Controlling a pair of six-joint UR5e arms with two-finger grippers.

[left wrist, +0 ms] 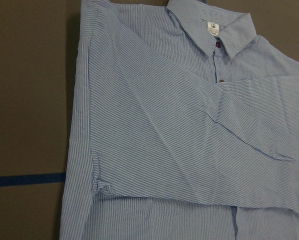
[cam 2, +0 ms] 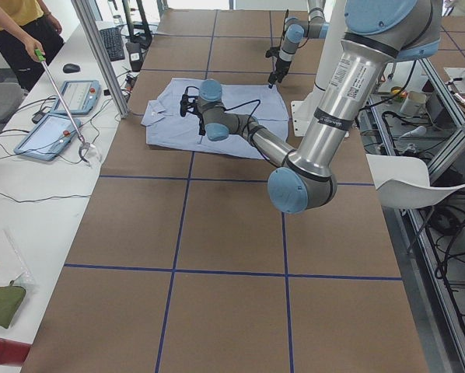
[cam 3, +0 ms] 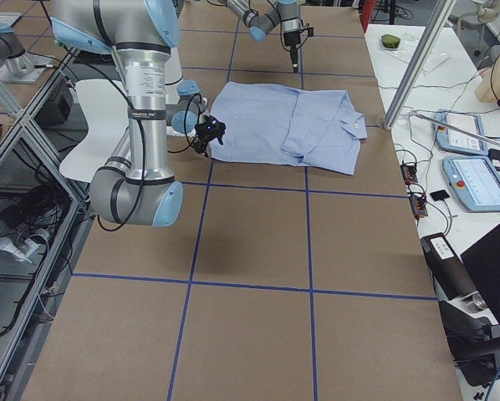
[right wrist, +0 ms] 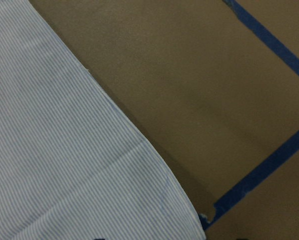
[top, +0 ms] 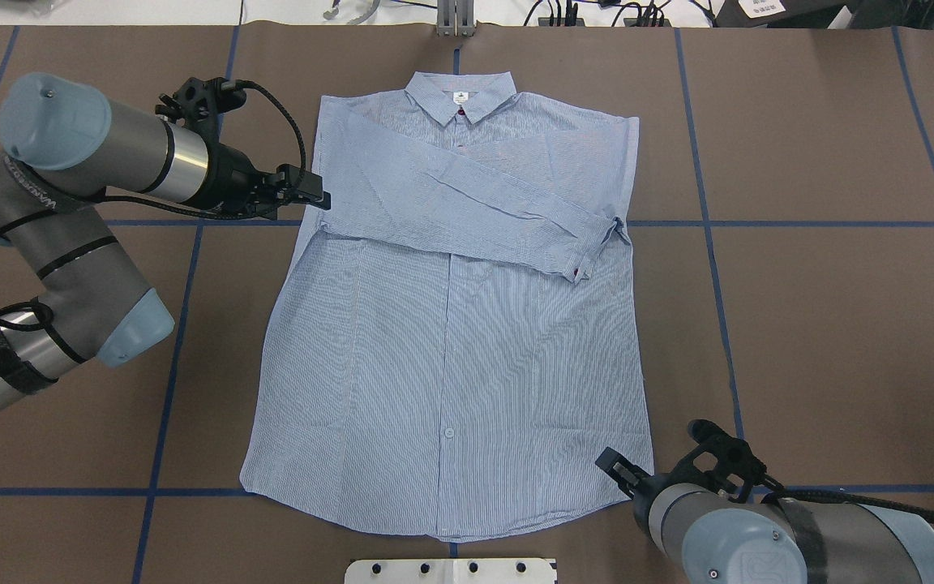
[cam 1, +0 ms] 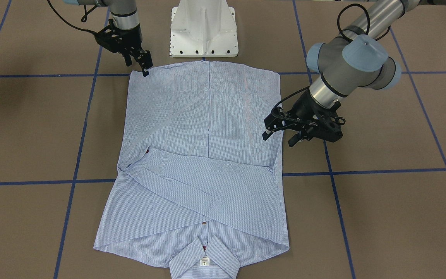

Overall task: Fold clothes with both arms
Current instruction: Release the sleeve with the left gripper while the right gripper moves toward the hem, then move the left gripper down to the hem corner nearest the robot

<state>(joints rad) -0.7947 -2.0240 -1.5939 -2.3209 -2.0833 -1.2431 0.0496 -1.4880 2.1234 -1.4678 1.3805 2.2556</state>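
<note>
From here I see the shirt (top: 451,349) lying flat and front up in the middle of the bench (top: 824,324). Its collar (top: 460,93) is at the far side from the base and both sleeves (top: 475,211) are crossed over the chest. My left pincer (cam 1: 278,140) sits spread just beside the shirt's side edge, below the sleeve fold, gripping nothing. My right pincer (cam 1: 137,68) looks spread too, tips at the hem corner.

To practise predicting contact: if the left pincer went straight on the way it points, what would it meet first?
Probably the shirt: the left pincer points at its side edge beside the folded sleeve. Its height above the cloth is unclear.
</note>
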